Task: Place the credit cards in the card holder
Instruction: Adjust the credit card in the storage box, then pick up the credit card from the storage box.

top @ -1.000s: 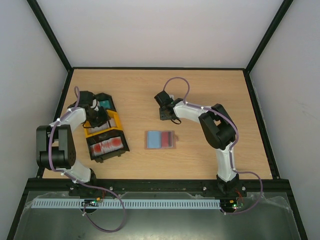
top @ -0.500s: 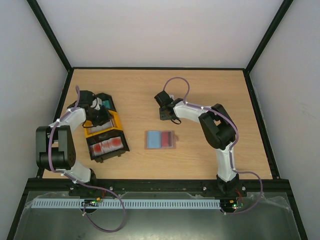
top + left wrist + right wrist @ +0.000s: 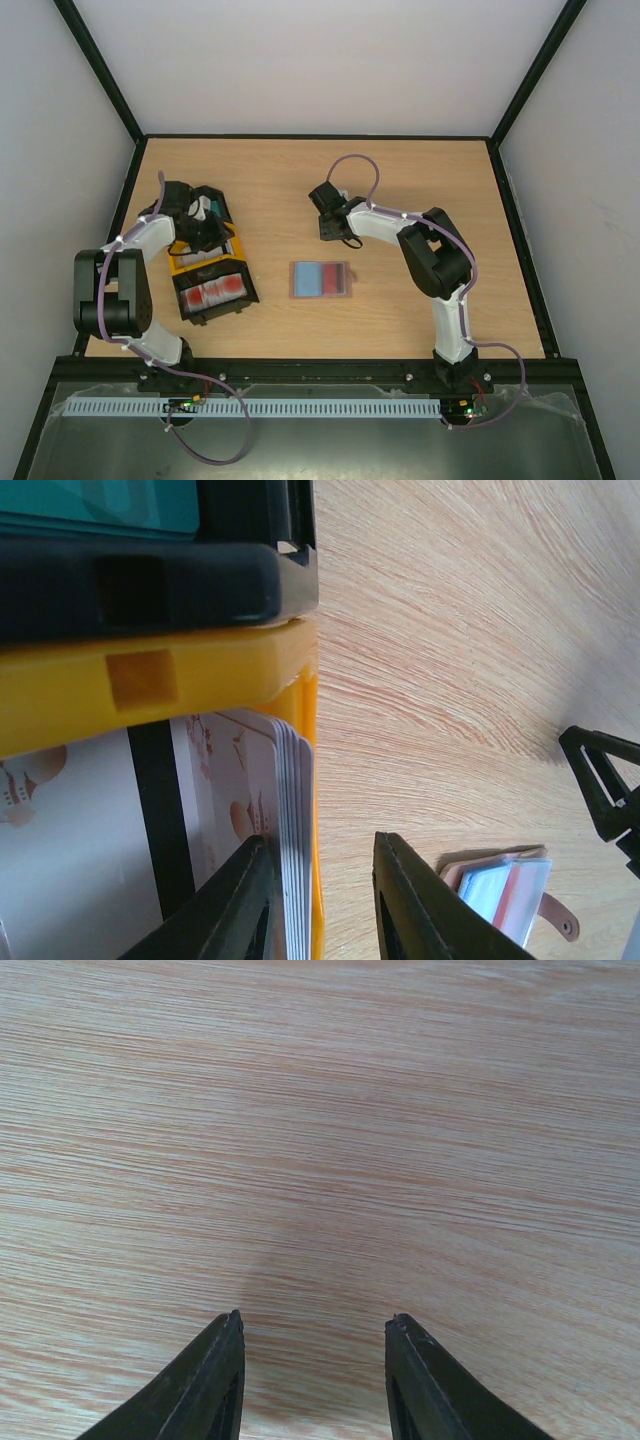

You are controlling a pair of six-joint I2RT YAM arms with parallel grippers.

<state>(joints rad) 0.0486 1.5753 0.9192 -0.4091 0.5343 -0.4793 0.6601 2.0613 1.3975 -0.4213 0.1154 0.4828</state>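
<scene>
The left end effector [image 3: 322, 842] hangs released over the yellow tray [image 3: 150, 695], one finger inside just beside a stack of pale cards [image 3: 292, 820], the other outside the tray's wall. Teal cards [image 3: 100, 505] lie in the adjoining black tray [image 3: 150, 590], and red-and-white cards [image 3: 212, 291] in the near tray [image 3: 249, 293]. The wallet [image 3: 320, 294] lies open mid-tabletop [image 3: 420, 180], well apart from the trays, holding a blue card [image 3: 310, 278] and a red card [image 3: 338, 273]. The right end effector [image 3: 315, 1317] is released above bare wood.
</scene>
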